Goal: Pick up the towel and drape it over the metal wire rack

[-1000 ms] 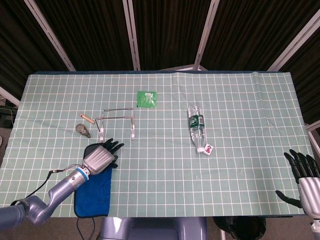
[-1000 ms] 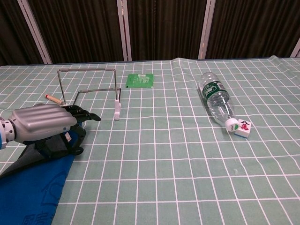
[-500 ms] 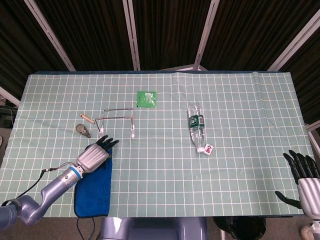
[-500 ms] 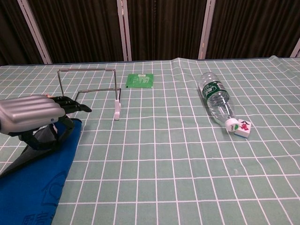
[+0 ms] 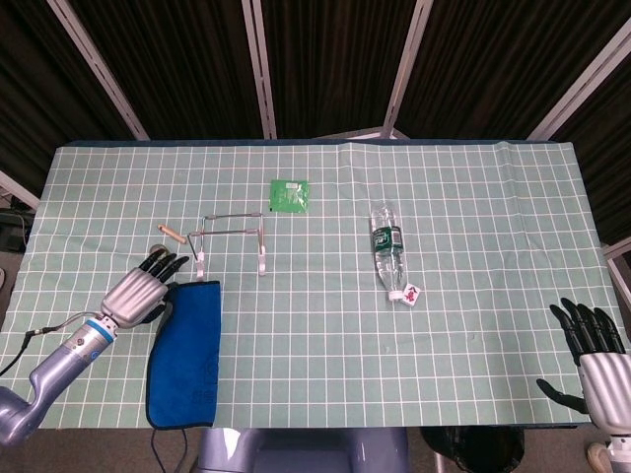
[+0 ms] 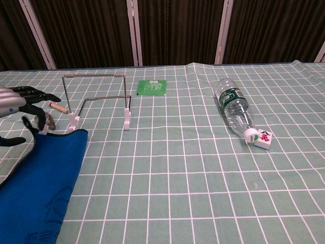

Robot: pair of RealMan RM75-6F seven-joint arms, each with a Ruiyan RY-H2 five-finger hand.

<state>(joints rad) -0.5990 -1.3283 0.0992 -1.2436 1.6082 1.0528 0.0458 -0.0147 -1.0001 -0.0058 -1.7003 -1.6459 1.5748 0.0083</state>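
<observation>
The blue towel [image 5: 186, 351] [image 6: 39, 189] lies on the table near the front left, its far left corner raised and its near end hanging over the table edge. The metal wire rack [image 5: 233, 237] [image 6: 97, 100] stands upright just beyond the towel's far end. My left hand [image 5: 141, 291] [image 6: 16, 104] hovers at the towel's left edge with fingers spread and nothing in it. At the table's front right corner my right hand [image 5: 594, 351] is open and empty, far from the towel.
A clear plastic bottle [image 5: 390, 250] [image 6: 233, 108] lies on its side with a small tile [image 5: 409, 293] [image 6: 263, 138] at its cap. A green packet [image 5: 289, 193] [image 6: 152, 87] sits behind the rack. A small brown stick [image 5: 173, 234] [image 6: 59, 107] lies left of the rack.
My left hand has slid off the towel's far end to the left and now holds nothing. The towel lies flatter. My right hand has barely moved.
</observation>
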